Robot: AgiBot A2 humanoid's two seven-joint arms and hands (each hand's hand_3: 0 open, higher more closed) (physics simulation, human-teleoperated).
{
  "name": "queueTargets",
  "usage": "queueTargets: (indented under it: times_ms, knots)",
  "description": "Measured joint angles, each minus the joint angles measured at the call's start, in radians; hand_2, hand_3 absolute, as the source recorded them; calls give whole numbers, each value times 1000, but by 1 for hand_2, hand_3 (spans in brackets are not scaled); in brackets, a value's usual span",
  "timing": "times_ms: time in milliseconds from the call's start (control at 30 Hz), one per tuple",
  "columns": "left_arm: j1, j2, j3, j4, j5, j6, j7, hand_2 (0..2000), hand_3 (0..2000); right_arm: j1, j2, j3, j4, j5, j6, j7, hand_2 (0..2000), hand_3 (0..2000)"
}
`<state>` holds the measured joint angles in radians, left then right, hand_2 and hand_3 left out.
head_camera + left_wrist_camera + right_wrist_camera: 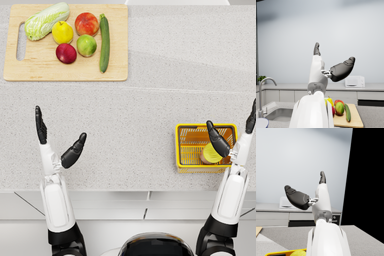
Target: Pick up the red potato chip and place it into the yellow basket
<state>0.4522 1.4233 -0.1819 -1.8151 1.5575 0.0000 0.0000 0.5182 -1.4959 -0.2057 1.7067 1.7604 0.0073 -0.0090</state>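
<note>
The yellow basket (184, 146) stands on the counter at the right, near the front edge. Inside it lies a round yellow object (210, 154) with a reddish-orange part beside it; I cannot tell whether this is the red potato chip. My right hand (218, 140) is raised above the basket with fingers spread, holding nothing, and hides part of its contents. The right wrist view shows that hand (298, 197) open, with the basket's rim (279, 252) below. My left hand (73, 152) hovers over bare counter at the left, open and empty, as the left wrist view (342, 70) confirms.
A wooden cutting board (45, 70) at the back left carries a cabbage (46, 20), a lemon (62, 32), several round fruits and a cucumber (104, 42). The left wrist view shows a sink with a faucet (266, 95) and a microwave (355, 81) behind.
</note>
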Motion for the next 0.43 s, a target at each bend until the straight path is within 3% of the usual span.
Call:
queueTargets:
  times_ms: [433]
  knots:
    - [12, -6, -35, 79, 0, 0, 0, 0, 0, -59, -14, -46, 31, 0, -7, 9, 0, 0]
